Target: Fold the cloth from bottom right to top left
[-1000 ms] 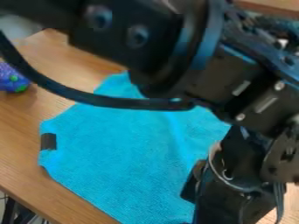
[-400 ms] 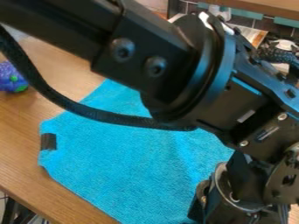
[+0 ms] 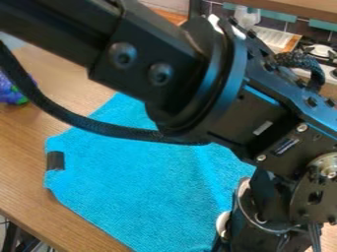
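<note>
As you watch the camera view, the blue cloth point(image 3: 138, 192) lies on the wooden table point(image 3: 23, 162), partly hidden by your arm point(image 3: 141, 51). Your gripper point(image 3: 263, 234) hangs at lower right; you cannot tell its opening or whether it holds anything.

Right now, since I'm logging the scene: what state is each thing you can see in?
Cloth: spread nearly flat, no fold across the part that shows; right side partly hidden.
Dark tag: flat at the cloth's left edge.
Robot arm: bent, over the cloth.
Black cable: curving slack below the arm.
Purple item: resting on the table.
</note>
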Robot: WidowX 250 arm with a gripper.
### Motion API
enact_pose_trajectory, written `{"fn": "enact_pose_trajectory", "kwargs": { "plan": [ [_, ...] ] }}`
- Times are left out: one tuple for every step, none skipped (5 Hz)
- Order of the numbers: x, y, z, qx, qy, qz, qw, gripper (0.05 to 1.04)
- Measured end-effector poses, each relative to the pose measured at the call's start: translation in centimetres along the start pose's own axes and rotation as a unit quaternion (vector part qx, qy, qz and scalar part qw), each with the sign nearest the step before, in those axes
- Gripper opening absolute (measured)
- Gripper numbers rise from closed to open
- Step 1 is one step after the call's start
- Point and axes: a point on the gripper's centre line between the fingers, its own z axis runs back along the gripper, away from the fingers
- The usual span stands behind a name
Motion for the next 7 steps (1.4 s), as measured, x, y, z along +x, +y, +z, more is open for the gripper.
{"fn": "enact_pose_trajectory", "kwargs": {
  "plan": [
    [-0.6,0.2,0.0,0.0,0.003,0.01,0.9999,0.078],
    [-2.4,1.5,1.2,-0.032,-0.02,0.044,0.9983,0.054],
    [-4.1,3.4,3.2,-0.076,-0.053,0.078,0.9926,0.053],
    [-5.9,6.5,5.3,-0.125,-0.095,0.13,0.979,0.053],
    [-6.8,8.4,7.1,-0.128,-0.112,0.154,0.9733,0.053],
    [-8.1,11.0,9.1,-0.107,-0.12,0.163,0.9735,0.053],
    [-8.5,13.5,10.8,-0.084,-0.123,0.164,0.9751,0.053]
  ]
}}
